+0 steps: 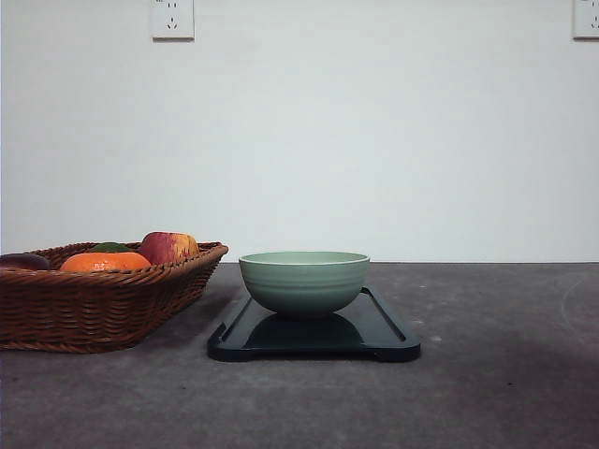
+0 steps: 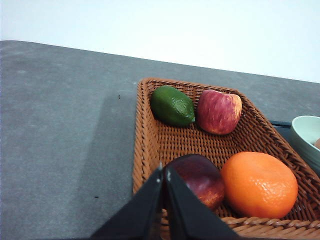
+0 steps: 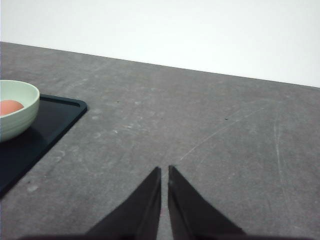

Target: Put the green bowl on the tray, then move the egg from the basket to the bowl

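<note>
Wrapping up: by my read both steps look done.
Bowl: pale sage-green ridged round bowl (image 1: 304, 281) sits on the flat near-black rectangular tray (image 1: 386, 329).
Egg: small brownish-orange oval egg (image 3: 11, 107) lies inside the bowl.
Basket: brown woven wicker basket (image 1: 94, 304) left of tray holds fruit, no egg visible.
Left claw (image 2: 164, 176): pressed together, empty, over basket.
Right claw (image 3: 164, 175): pressed together, empty, over grey surface (image 3: 200, 130).
Next: likely just retract, keep clear of the bowl.

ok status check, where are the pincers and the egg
Left pincer shut, empty, over brown wicker basket. Right pincer shut, empty, over bare table. Brownish-orange egg in pale green bowl on dark tray. Nothing in the way.
</note>
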Robot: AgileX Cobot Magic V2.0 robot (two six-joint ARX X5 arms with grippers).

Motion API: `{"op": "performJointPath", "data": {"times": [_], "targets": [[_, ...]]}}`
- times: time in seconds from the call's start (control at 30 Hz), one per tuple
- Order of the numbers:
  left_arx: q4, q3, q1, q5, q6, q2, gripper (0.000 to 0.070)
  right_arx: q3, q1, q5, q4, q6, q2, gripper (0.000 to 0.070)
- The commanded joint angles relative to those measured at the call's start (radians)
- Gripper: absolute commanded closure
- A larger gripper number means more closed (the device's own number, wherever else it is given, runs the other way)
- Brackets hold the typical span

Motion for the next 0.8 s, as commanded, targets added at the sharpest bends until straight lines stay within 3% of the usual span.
{"op": "performJointPath", "data": {"times": [0.0,0.77], "targets": [[0.011,-0.019,0.001,0.002,0.013,0.000,0.0700,-0.004,0.000,0.000,0.011,0.014,0.000,0.0682],[0.011,-0.019,0.001,0.002,0.013,0.000,0.0700,-0.004,0.000,0.000,0.011,0.014,0.000,0.0682]]}}
